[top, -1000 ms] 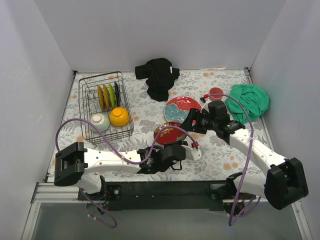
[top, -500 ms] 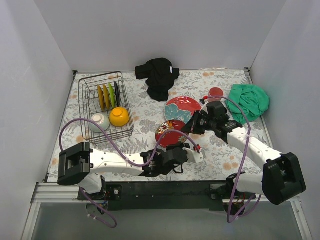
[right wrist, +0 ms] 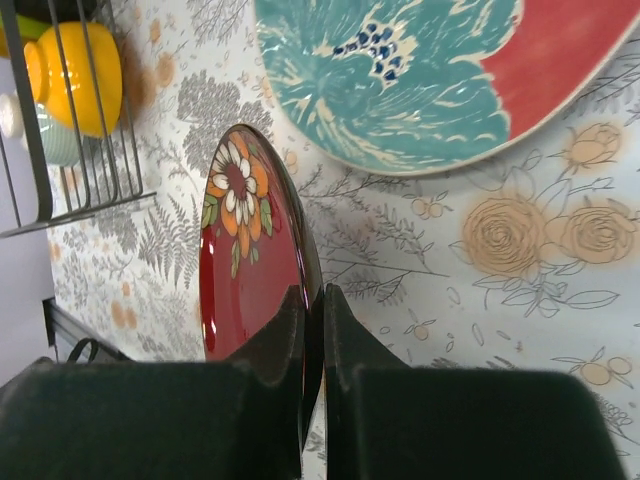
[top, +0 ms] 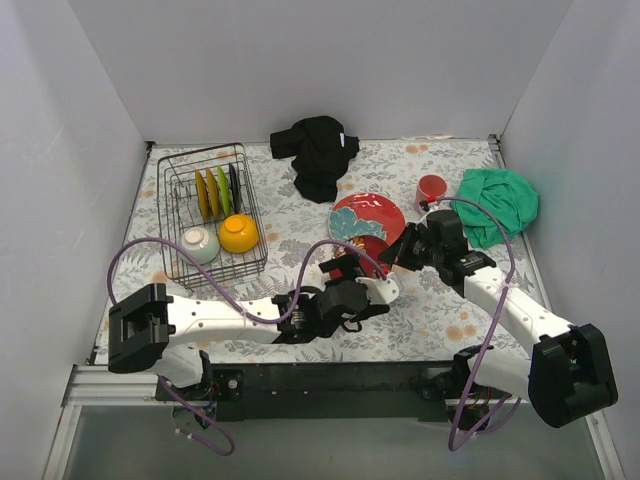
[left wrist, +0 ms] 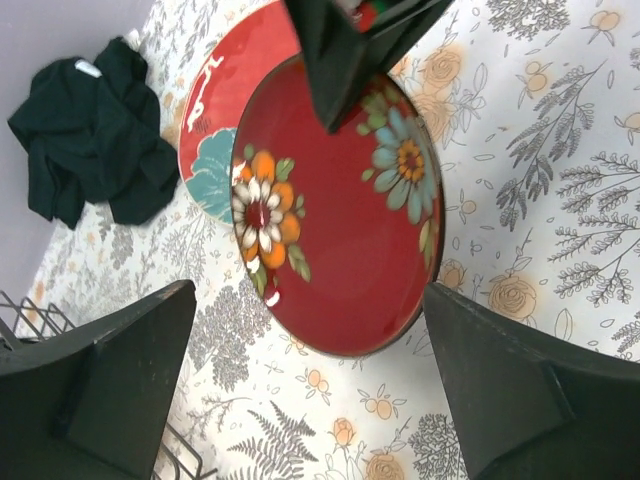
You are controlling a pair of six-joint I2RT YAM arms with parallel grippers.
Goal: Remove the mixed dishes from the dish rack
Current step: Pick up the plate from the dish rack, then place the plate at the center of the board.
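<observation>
A small red floral plate (left wrist: 340, 220) hangs tilted just above the tablecloth, and my right gripper (right wrist: 312, 310) is shut on its rim (right wrist: 245, 260). My left gripper (left wrist: 320, 390) stands open just in front of that plate, not touching it. From above, the red plate (top: 368, 247) sits between both grippers, the left (top: 356, 274) and the right (top: 394, 258). The dish rack (top: 178, 215) at the left holds upright yellow, green and black plates (top: 216, 192), a white bowl (top: 200, 243) and an orange bowl (top: 239, 233).
A larger red-rimmed patterned plate (top: 367, 215) lies flat beside the held plate. A pink-red cup (top: 432, 188) stands next to a green cloth (top: 495, 205) at the right. A black cloth (top: 318, 152) lies at the back. White walls enclose the table.
My left gripper has opened and let go of the red floral plate. The right gripper has shut on its rim.
</observation>
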